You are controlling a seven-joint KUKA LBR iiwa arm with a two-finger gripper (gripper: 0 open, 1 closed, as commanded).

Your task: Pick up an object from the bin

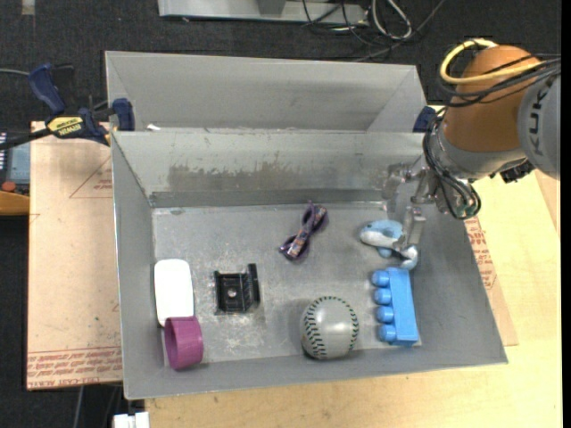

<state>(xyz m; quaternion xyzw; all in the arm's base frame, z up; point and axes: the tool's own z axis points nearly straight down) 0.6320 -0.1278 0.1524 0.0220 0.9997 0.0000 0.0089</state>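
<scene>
The grey metal bin (268, 163) is the biggest thing here, and its floor carries a few loose things, most of them apart from each other. My arm (486, 96), with its orange cover, comes over the right rim and hangs down into the right part of the bin. My gripper (409, 230) is low at the right side of the floor, near the right wall. I cannot tell if it is open or closed.

In front of the gripper lies a blue block (397, 310) with four round knobs along its left side. To the left of the block rests a grey ball (328, 326) with dark stitching, near the front wall. At the left side lies a white rounded block (172, 288), and a magenta cup (183, 341) lies on its side touching the block's front end. Near the middle lies a pair of purple toy glasses (303, 232), tilted. Between the white block and the ball lies a small black clip (235, 291).

The smallest is a pale blue and white thing (376, 234), just beside my gripper on its left. If they touch I cannot say.
</scene>
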